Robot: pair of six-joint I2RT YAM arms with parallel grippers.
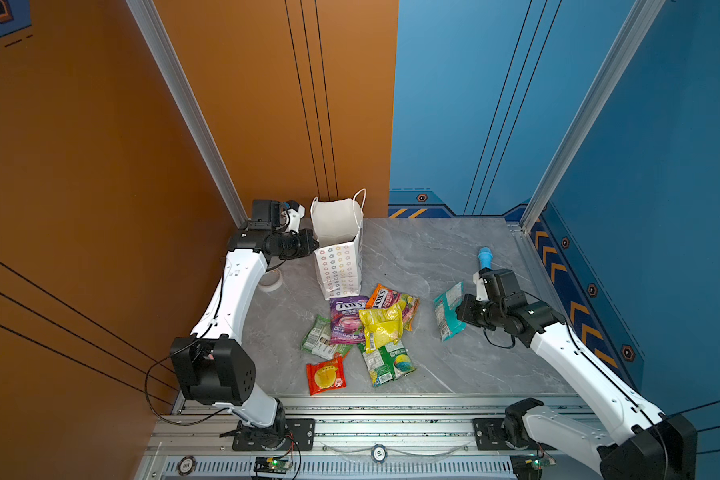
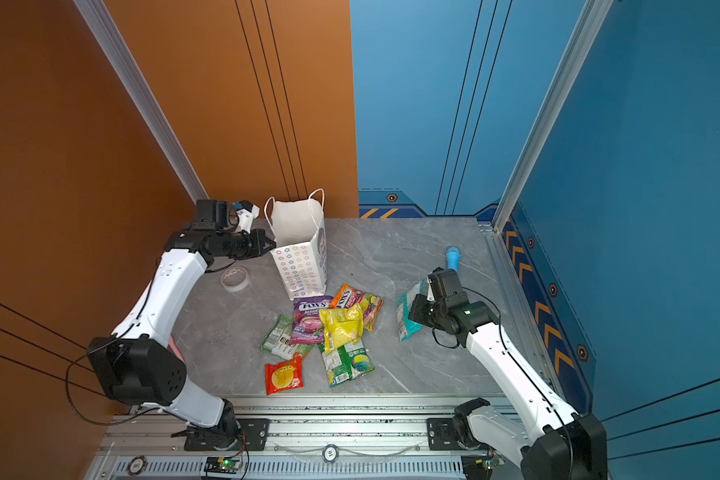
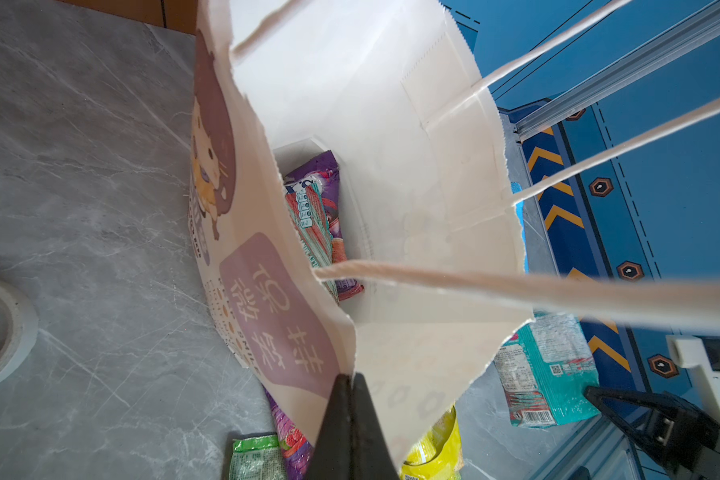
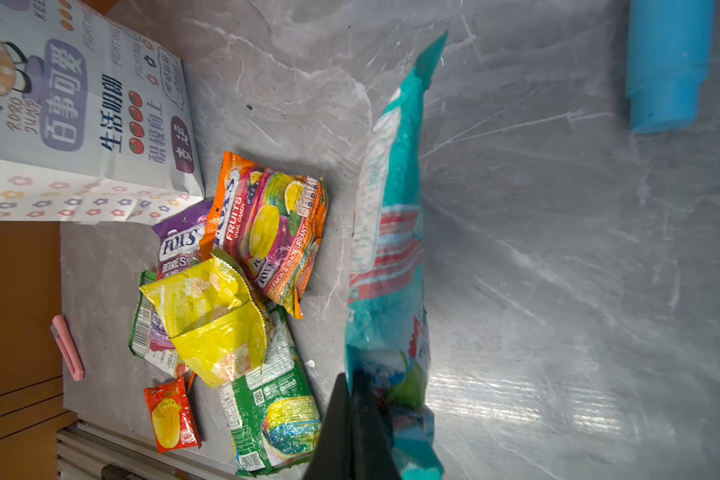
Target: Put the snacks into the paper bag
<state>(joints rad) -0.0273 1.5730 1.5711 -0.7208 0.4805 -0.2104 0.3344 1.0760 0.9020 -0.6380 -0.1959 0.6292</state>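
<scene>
Aluminium rail (image 1: 391, 428) runs along the near edge. Just beyond it, on the grey marbled tabletop (image 1: 433, 249), lies a small red pouch with a yellow disc (image 1: 326, 375). Right of it is a green packet with a rainbow swirl (image 1: 387, 362), its far end under a crumpled yellow pouch (image 1: 381, 326). That pouch overlaps a purple packet reading "FOX'S BERRIES" (image 1: 348, 319) and an orange packet reading "FOX'S FRUITS OVAL CANDY" and "LEMON & BLACKCURRANT" (image 4: 267, 232). A green-and-white packet (image 1: 320, 341) lies barcode side up at the pile's left.

Just beyond the pile stands the white paper gift bag with cord handles (image 1: 337, 249). It is open-topped, with flower rings on its side and a front printed with a cartoon figure, "RORO", "FIGHTING" and Chinese characters. The left gripper (image 3: 352, 380) is pinched tight on the near-left corner of the bag's rim. Inside the bag lie a purple packet and a teal packet with red stripes (image 3: 310, 212).

Right of the pile, the right gripper (image 4: 352, 382) is clamped on a teal crinkly packet (image 4: 387, 249). The packet is held on edge with its long side running near to far, and its print is too blurred to read. A blue microphone-shaped stick (image 1: 485, 257) lies beyond it, and a roll of clear tape (image 2: 235, 278) lies left of the bag.
</scene>
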